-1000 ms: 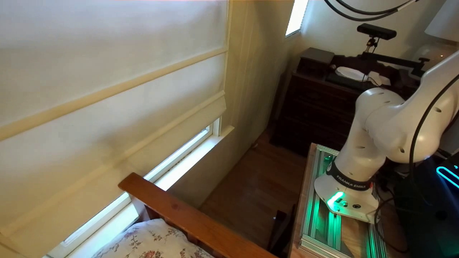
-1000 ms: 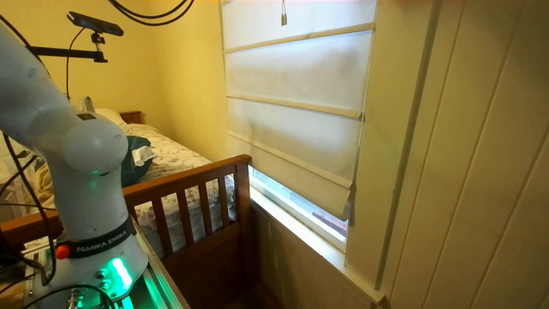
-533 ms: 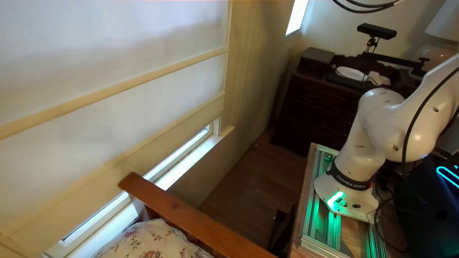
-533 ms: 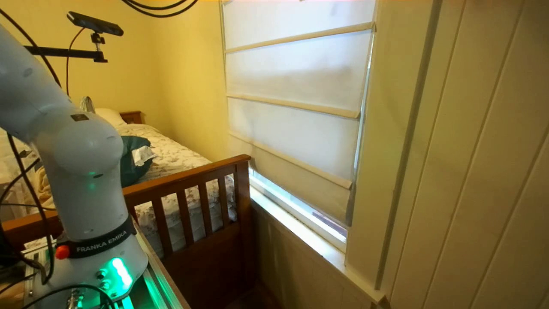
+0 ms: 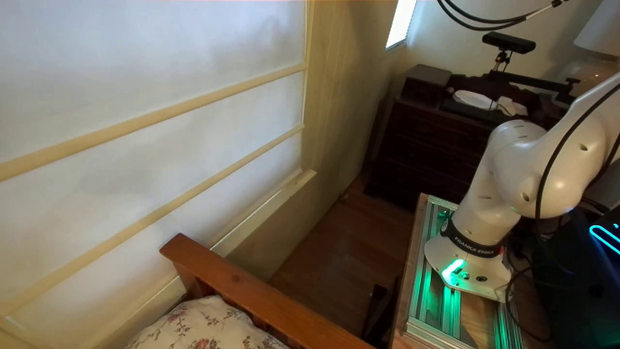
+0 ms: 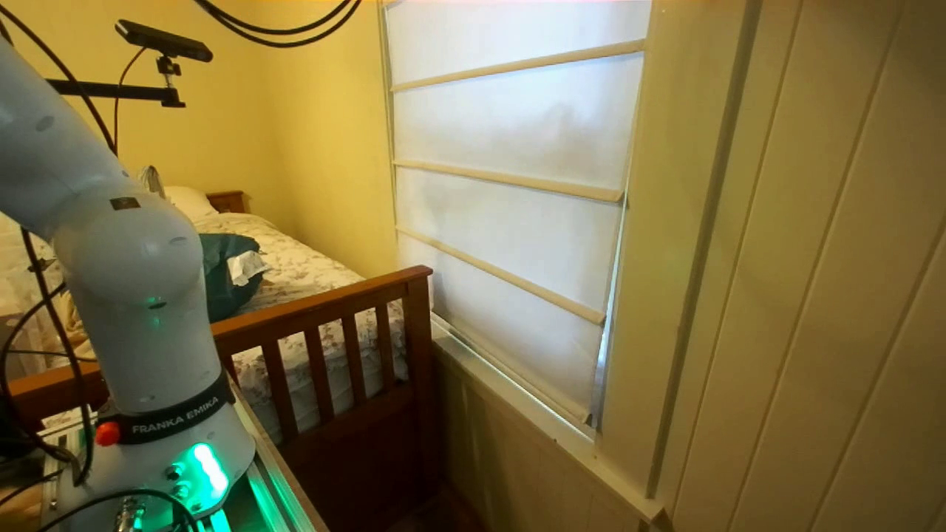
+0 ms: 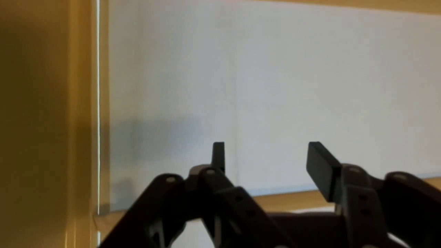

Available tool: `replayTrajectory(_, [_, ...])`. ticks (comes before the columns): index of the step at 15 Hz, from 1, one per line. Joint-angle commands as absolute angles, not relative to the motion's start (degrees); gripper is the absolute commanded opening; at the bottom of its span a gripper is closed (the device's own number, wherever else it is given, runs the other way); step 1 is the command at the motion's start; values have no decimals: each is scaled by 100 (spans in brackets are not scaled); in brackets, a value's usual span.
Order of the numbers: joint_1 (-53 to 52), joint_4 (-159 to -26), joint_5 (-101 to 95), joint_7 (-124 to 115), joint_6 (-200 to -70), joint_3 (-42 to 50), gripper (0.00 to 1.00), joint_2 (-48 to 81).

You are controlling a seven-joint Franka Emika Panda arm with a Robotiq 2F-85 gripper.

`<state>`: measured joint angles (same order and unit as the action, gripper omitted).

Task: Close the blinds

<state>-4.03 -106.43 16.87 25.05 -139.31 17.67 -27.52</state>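
The blinds [image 5: 160,63] hang as a broad pale fabric shade with beige horizontal bands, seen in both exterior views. Their lower edge comes down to the sill, and a thin strip of light shows along the right edge of the shade [image 6: 510,140] in an exterior view. The wrist view is filled mostly by the same fabric [image 7: 293,86], with a wooden-coloured band below. There my gripper [image 7: 265,148] stands open, its two dark fingers well apart and nothing between them. How far the fingertips are from the fabric I cannot tell. Both exterior views leave the gripper out.
A wooden bed footboard [image 6: 318,307] stands close to the lower part of the shade. Below the fabric runs the window sill [image 6: 510,388]. A dark dresser [image 5: 421,145] is by the far wall. Black cables [image 5: 479,19] loop overhead, and a camera [image 6: 164,41] sits on a bracket.
The shade's lower part has dropped and unfolded to the sill, covering the bright window gap. A cord end at the top has gone out of view. The arm has shifted slightly.
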Motion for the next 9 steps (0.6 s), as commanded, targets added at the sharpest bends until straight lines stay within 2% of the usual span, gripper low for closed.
replayTrajectory(1, [-49,-10745,1085,2306,-12884,1589,95,-2808])
replayTrajectory(3, [86,-10787,819,2328,-12265,1533,100,-2816])
replayTrajectory(9, [415,-11145,198,2160,-11140,1331,100,-2855])
